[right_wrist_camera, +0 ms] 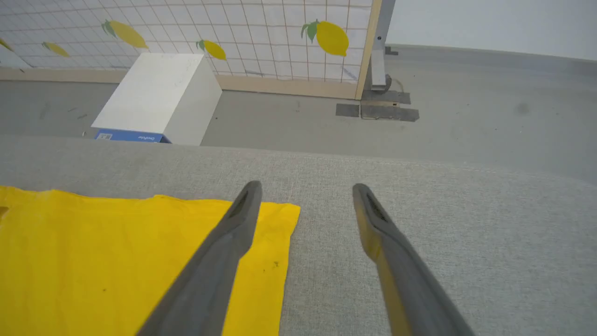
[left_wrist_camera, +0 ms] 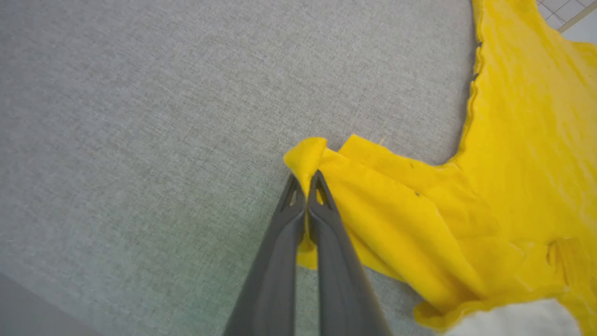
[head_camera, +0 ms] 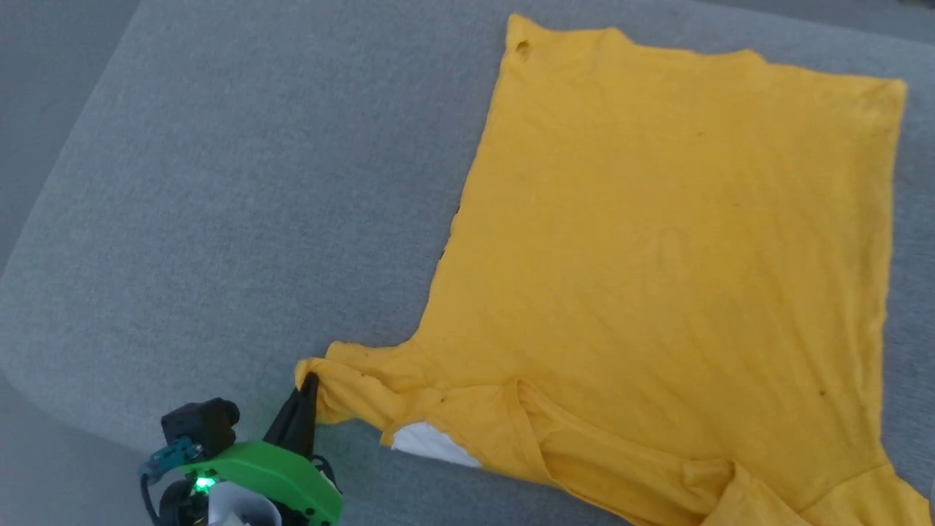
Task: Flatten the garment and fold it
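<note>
- The garment (head_camera: 657, 241) is spread nearly flat on the grey cushion (head_camera: 241, 183), collar end near and hem far, so its long axis runs away from the robot
- Its sleeve (head_camera: 358, 383) is bunched and pinched between the pressed-together fingers of the left gripper (head_camera: 310, 381); the body lies to the right of them
- The right gripper (right_wrist_camera: 305, 189) is held spread over a flat corner, nothing gripped
- A white box (right_wrist_camera: 154, 93) is seen on the floor beyond; its contents cannot be told

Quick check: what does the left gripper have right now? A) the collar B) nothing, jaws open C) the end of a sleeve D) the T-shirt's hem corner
C: the left gripper is pinched shut on the outer end of the sleeve of the yellow T-shirt.
</note>
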Robot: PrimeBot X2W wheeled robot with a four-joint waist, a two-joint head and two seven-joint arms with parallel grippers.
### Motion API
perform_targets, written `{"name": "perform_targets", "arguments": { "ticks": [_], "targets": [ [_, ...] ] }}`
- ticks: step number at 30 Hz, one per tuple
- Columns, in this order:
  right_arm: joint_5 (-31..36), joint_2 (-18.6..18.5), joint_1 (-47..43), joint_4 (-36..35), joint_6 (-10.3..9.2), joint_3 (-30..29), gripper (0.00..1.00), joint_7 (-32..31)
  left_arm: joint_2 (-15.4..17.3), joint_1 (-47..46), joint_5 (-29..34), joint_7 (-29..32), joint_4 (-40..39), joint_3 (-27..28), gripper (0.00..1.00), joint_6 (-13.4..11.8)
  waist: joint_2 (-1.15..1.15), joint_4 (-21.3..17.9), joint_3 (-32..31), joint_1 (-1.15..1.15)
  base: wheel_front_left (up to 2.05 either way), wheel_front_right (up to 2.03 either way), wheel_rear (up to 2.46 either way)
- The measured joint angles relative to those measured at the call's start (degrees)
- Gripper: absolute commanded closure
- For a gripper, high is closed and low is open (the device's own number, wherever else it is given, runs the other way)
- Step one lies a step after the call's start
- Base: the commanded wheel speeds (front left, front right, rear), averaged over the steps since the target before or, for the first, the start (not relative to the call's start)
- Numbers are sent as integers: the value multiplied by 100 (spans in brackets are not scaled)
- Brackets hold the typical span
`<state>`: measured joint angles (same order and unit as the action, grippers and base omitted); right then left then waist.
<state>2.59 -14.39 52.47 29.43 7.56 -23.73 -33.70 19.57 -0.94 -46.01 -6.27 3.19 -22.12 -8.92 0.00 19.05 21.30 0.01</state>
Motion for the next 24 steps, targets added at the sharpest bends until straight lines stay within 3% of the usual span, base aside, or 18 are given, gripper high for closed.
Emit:
{"name": "perform_targets", "arguments": {
  "ticks": [9, 13, 15, 16, 17, 18, 21, 24],
  "targets": [
    [519, -167, 314, -105, 0, -197, 0, -1823, -223, -255, -47, -234, 275, -132, 100, 267, 0, 444, 741, 0, 0, 0, 0],
    [565, -121, 314, -392, 0, -204, 0, -2320, -292, -382, -47, -277, 364, -200, 100, 382, 0, 619, 943, 0, 0, 0, 0],
    [595, -122, 315, -559, 0, -190, 50, -2439, -335, -419, -47, -299, 388, -222, 100, 408, 0, 686, 1008, 0, 0, 0, 0],
    [633, -131, 314, -638, 0, -163, 64, -2520, -348, -431, -47, -311, 400, -232, 100, 427, 0, 714, 1039, 0, 0, 0, 0],
    [655, -131, 314, -711, 0, -169, 73, -2603, -357, -444, -47, -330, 415, -244, 100, 435, 0, 735, 1061, -1, 0, 0, 0],
    [654, -126, 311, -760, 0, -176, 100, -2649, -360, -452, -47, -342, 426, -249, 100, 441, 0, 747, 1072, 0, 0, 0, 0],
    [642, -126, 133, -973, 0, -172, 100, -2535, -360, -470, -47, -347, 477, -258, 100, 453, 0, 745, 1043, 0, 0, 0, 0],
    [466, -82, -238, -1166, 0, -190, 100, -1669, -352, -468, -47, -347, 527, -249, 100, 449, 0, 715, 943, 0, 0, 0, 0]
  ]
}}
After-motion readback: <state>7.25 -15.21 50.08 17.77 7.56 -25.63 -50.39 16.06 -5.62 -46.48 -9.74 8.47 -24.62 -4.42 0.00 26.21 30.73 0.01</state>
